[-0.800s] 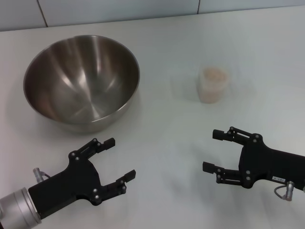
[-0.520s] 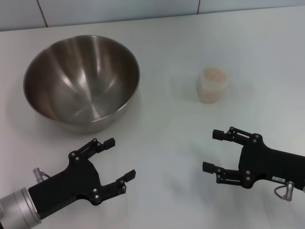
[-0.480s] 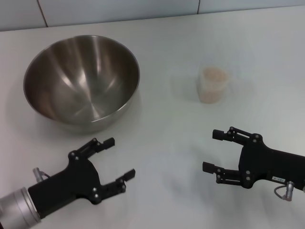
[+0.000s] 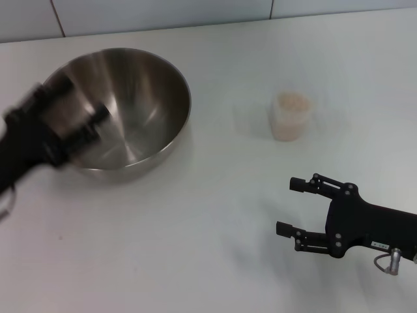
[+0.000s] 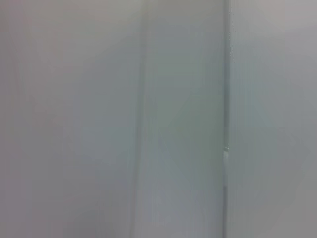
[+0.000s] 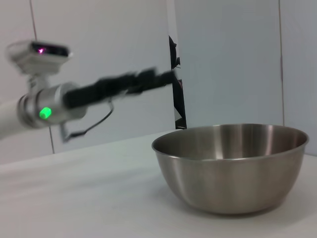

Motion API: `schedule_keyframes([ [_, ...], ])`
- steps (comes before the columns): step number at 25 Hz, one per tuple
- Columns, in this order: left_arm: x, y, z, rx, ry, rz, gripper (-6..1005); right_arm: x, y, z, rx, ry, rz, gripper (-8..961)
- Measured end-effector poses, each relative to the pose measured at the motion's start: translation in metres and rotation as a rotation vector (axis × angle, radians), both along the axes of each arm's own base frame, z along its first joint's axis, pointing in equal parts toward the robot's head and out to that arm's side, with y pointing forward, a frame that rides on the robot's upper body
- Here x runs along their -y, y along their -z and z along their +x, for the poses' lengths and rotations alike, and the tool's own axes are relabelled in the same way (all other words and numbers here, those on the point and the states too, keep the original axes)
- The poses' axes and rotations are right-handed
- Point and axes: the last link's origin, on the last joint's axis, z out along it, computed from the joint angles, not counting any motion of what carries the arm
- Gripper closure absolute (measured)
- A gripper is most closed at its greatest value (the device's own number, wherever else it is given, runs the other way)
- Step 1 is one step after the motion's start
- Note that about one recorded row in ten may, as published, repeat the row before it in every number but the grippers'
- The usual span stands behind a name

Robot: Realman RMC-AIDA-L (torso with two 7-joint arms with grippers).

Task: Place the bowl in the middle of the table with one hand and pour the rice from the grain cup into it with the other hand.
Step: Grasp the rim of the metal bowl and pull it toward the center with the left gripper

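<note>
The steel bowl [image 4: 140,85] stands at the far left of the white table [image 4: 208,215]; it also shows in the right wrist view [image 6: 233,168]. The grain cup [image 4: 290,120], holding rice [image 4: 292,102], stands at the far right, apart from both grippers. My left gripper [image 4: 81,101] is blurred by motion, raised over the bowl's left side, fingers apart and empty; it also shows in the right wrist view [image 6: 148,79]. My right gripper [image 4: 288,206] is open and empty, low at the near right, short of the cup. The left wrist view shows only a pale blurred surface.
A pale tiled wall [image 4: 163,13] runs along the table's far edge. Bare tabletop lies between the bowl and the cup and along the near side.
My left gripper has swung up and away from the near left of the table to the bowl's left side. The bowl, the cup and the right gripper have not moved.
</note>
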Motion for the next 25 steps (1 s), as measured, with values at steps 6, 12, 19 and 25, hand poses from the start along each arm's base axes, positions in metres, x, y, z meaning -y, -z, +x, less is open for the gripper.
schedule_keyframes([
  [6, -0.061, -0.044, 0.000, -0.063, -0.214, 0.007, 189, 0.000, 0.000, 0.000, 0.000, 0.000, 0.001, 122],
  [12, -0.088, -0.044, 0.024, -0.276, -0.337, 0.072, 198, 0.000, 0.000, -0.001, -0.005, -0.002, 0.003, 122],
  [19, -0.101, -0.035, 0.043, -0.378, -0.458, 0.043, 208, -0.001, 0.000, -0.001, -0.003, -0.001, 0.003, 122],
  [25, -0.120, -0.038, 0.041, -0.485, -0.594, -0.096, 217, -0.003, 0.000, -0.002, -0.004, -0.003, -0.001, 123],
])
